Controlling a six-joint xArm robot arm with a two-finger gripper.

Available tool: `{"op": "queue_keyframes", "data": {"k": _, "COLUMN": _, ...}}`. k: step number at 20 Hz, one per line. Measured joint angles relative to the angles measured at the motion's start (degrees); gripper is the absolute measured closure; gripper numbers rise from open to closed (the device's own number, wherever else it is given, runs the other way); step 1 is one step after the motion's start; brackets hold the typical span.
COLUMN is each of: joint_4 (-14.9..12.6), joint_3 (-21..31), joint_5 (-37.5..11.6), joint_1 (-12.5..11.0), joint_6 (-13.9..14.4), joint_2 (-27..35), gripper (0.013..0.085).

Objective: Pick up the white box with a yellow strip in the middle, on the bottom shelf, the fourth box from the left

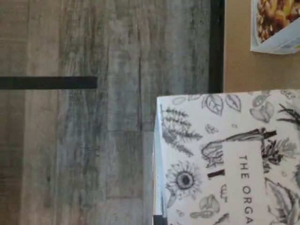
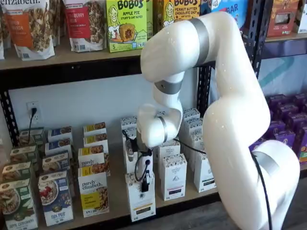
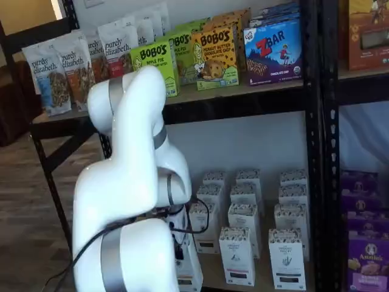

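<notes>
The white box [image 2: 140, 203] stands at the front edge of the bottom shelf [image 2: 116, 194], a yellowish strip low on its front. My gripper [image 2: 145, 185] hangs from the white arm right over the box's top, black fingers closed on it with a cable beside them. In the wrist view the box's leaf-patterned top [image 1: 225, 159] fills the near corner and reaches out past the shelf's black edge over the floor. In a shelf view the arm hides most of the box [image 3: 192, 271], but the fingers can be made out there.
White cartons with dark strips [image 2: 172, 176] stand just right of the box. A purely elizabeth box [image 2: 93, 194] stands to its left. Purple boxes [image 2: 288, 134] fill the neighbouring rack. The upper shelf [image 2: 62, 57] carries granola bags and Bobo's boxes. Grey plank floor [image 1: 117, 117] lies in front.
</notes>
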Motion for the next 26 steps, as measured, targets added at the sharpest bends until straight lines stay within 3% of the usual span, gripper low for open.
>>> {"op": "queue_keyframes", "data": {"k": 3, "joint_4": -0.6, "joint_3": 2.3, "joint_5": -0.5, "joint_1": 0.1, "joint_6": 0.7, "joint_2": -1.9, "gripper": 0.049}}
{"op": "queue_keyframes", "data": {"k": 8, "joint_4": -4.2, "joint_3": 6.1, "joint_5": -0.9, "joint_1": 0.0, "joint_6": 4.0, "joint_2": -5.6, "gripper": 0.049}}
{"op": "queue_keyframes", "data": {"k": 18, "joint_4": -1.4, "joint_3": 11.8, "joint_5": 2.8, "joint_1": 0.5, "joint_6": 2.0, "joint_2": -14.6, "gripper": 0.049}}
{"op": "queue_keyframes", "data": {"k": 23, "joint_4": -4.8, "joint_3": 14.4, "joint_5": 5.1, "joint_1": 0.2, "joint_6": 5.0, "joint_2": -19.3, "gripper": 0.049}}
{"op": "queue_keyframes", "data": {"k": 26, "joint_4": -5.5, "joint_3": 16.3, "joint_5": 6.5, "joint_1": -0.1, "joint_6": 5.3, "joint_2": -22.5, "gripper": 0.049}}
